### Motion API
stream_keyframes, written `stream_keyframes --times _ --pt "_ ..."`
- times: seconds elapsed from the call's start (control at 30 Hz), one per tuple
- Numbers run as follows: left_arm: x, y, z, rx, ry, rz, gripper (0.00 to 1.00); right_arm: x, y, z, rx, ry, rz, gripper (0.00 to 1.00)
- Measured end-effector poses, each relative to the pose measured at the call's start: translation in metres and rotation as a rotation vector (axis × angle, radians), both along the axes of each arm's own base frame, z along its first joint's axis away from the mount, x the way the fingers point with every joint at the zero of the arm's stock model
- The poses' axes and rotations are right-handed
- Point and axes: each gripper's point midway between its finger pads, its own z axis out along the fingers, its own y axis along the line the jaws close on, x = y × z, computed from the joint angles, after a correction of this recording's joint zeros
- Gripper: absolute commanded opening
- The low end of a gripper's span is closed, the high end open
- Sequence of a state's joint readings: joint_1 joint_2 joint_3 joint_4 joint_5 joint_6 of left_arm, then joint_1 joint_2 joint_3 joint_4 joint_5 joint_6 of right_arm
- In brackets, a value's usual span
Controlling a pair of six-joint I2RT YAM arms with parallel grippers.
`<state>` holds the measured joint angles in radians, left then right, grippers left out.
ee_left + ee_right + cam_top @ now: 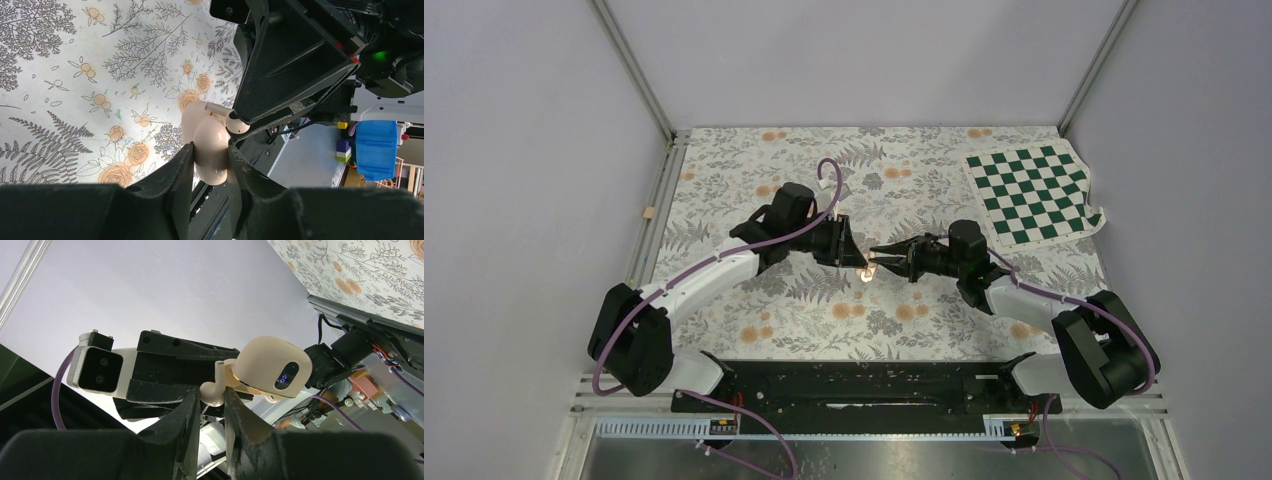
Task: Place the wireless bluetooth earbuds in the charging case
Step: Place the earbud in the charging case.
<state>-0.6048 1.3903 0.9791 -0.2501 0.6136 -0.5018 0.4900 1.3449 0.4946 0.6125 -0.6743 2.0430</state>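
Grey walls (pixel 844 60) close off the back and both sides, with slim metal posts (pixel 632 68) running up the corners. Between them lies the counter (pixel 724 160), covered in a pale cloth printed with ferns and orange blossoms. A green-and-white checkered sheet (pixel 1032 192) sits at its far right corner, one edge curled. A small tan block (pixel 649 212) rests out on the left rail, well apart from everything else. Along the near edge a black plate (pixel 854 385) carries both arm bases, and a purple cable (pixel 724 258) loops along the left arm.

Both arms meet above the middle of the cloth. The left claw (pixel 210 155) is squeezed tight on the peach-pink case (pixel 212 145), holding it up off the counter. From the right wrist view the case (pixel 265 365) shows a small lit blue display on its rounded shell. The right claw (pixel 212 400) pinches one cream earbud (pixel 212 392) between nearly closed fingers, its stem pointing up just beside the case's edge.

From above, case and earbud shrink to a pale speck between the black fingers. The case's hollow is turned away in every view, so I cannot tell what sits inside. Whether the earbud touches the case is also unclear. The lower edge of each wrist view is blocked by the claw's own dark body.
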Motion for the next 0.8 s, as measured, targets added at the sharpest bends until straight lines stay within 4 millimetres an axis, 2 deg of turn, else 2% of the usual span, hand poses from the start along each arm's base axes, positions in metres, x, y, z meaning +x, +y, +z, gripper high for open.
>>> stream_keyframes --times 0.8 --pt "0.0019 0.0042 -0.0084 0.015 0.045 0.016 0.19 -0.0033 0.0012 0.0038 0.012 -0.009 0.02 0.0"
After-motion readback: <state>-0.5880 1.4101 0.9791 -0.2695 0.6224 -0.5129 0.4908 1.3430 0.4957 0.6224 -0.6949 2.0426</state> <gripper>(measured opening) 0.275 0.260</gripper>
